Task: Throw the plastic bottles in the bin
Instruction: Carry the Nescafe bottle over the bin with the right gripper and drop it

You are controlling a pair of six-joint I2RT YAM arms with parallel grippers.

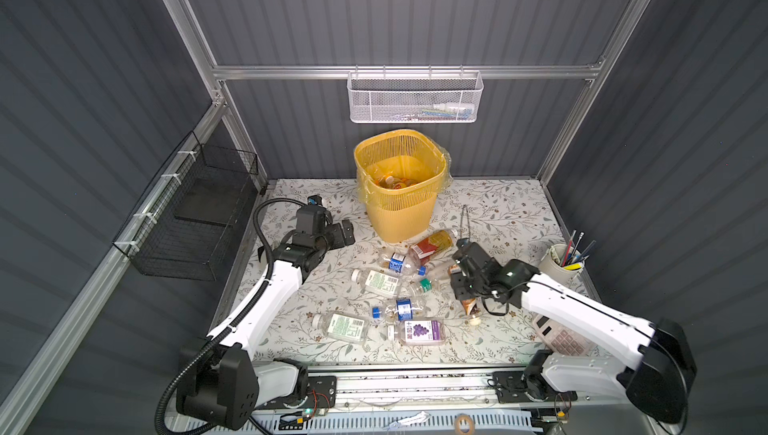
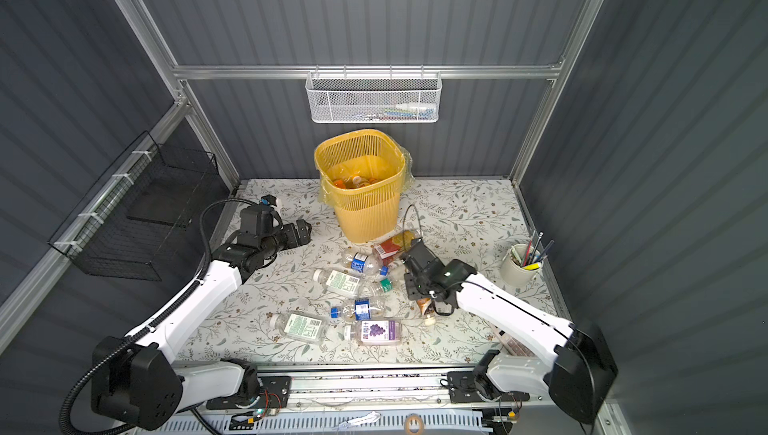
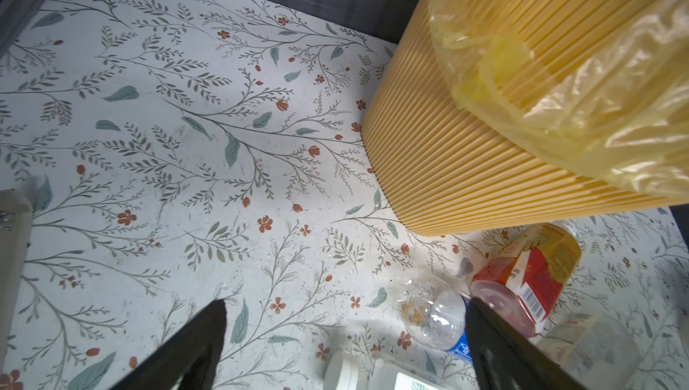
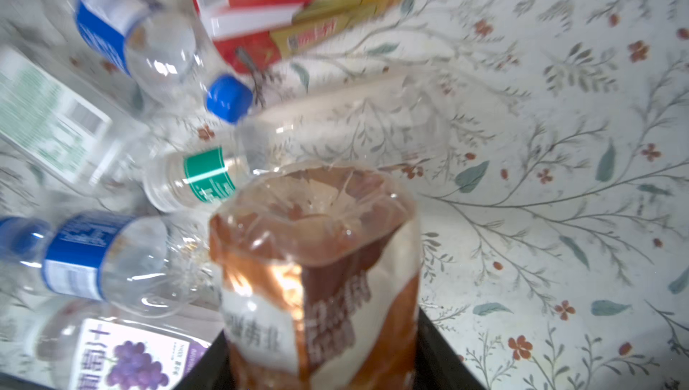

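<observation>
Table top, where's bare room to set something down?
Free: the far-left corner, bordered by the left gripper and the bin; the far-right stretch between bin and pen cup. Crowded: the middle, plastic bottles from the bin's foot to the grape bottle, right gripper gripping the brown-labelled bottle.

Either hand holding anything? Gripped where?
Right hand grips the brown-label bottle across its labelled body, base facing the wrist camera. Left hand open, empty.

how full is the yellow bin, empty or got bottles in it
Not empty: a few orange-marked bottles lie inside the bin, well below its rim.
</observation>
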